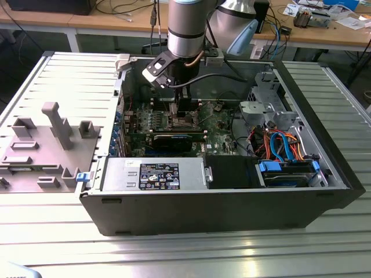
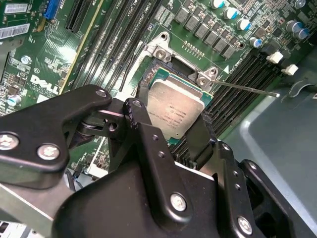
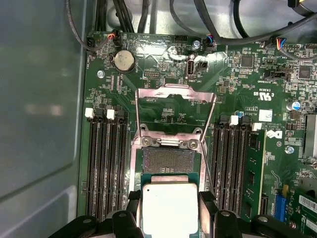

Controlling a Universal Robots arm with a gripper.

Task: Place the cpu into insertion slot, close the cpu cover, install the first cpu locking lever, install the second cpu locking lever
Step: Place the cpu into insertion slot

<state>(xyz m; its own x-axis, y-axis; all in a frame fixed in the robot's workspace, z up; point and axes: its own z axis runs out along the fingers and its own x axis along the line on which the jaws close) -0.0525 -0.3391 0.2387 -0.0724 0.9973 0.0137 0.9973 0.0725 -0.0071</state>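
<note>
Between its fingertips the gripper clamps the cpu, just above the bare insertion slot. Beyond it, the cpu cover stands open and a locking lever is unlatched, so nothing is seated yet.

The exterior view looks down from well back at the open computer case, arm at upper centre. Both wrist views sit close over the motherboard, the first straight down, the second slanted, sharing cpu and insertion slot.
</note>
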